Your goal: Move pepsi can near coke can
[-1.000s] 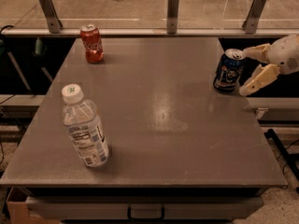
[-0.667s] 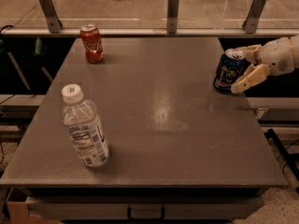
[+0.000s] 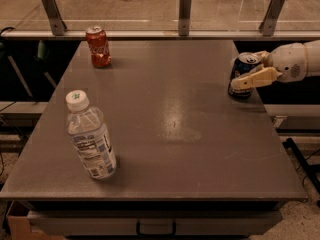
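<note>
A grey table [image 3: 175,134] fills the view, with a glass rail on metal posts [image 3: 185,9] behind its far edge. The coke can [image 3: 98,46] stands upright at the far corner. The pepsi can [image 3: 239,69] stands upright too, well apart from the coke can, across the table's width by the opposite edge. A water bottle [image 3: 90,136] stands on the coke can's side, well apart from it, toward the near edge.

The gripper [image 3: 246,70] reaches in from the side away from the coke can, and its fingers pinch the pepsi can, one lying across the front of it and one behind.

The grasp looks just made, so the step in hand is to secure it and lift. The grip should sit squarely on the can's body and squeeze gently, since a thin can dents or slips. A small, straight lift should come before the carry toward the coke can, and the water bottle lies off that path.

A second ago the front finger stood angled away from the pepsi can; now it has closed against it. The pepsi can itself has not moved.
</note>
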### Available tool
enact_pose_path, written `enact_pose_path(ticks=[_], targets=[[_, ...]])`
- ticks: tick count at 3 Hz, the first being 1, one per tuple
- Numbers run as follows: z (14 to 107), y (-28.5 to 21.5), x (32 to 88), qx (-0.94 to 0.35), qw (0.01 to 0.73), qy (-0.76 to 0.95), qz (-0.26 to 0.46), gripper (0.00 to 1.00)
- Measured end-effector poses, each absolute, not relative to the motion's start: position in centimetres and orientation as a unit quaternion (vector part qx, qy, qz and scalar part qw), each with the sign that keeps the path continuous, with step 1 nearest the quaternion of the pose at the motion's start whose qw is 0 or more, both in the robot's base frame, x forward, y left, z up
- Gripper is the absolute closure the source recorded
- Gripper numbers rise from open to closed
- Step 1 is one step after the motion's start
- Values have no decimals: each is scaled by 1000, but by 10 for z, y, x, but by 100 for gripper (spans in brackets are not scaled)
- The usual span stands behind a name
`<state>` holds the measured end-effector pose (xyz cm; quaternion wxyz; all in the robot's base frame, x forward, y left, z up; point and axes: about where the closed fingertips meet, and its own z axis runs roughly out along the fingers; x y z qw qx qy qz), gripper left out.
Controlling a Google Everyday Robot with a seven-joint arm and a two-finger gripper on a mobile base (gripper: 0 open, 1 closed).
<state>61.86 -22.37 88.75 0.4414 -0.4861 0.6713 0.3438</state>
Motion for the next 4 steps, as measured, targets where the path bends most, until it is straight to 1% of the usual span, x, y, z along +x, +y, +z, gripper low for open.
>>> enact_pose_path(ticks=[1,2,3,4], targets=[[909,-220,617,-478,462,654,361,63],[909,-217,618,-478,462,653,362,87],[908,-215,619,-479,462,652,364,100],[910,-200,627,-479,475,640,368,100]])
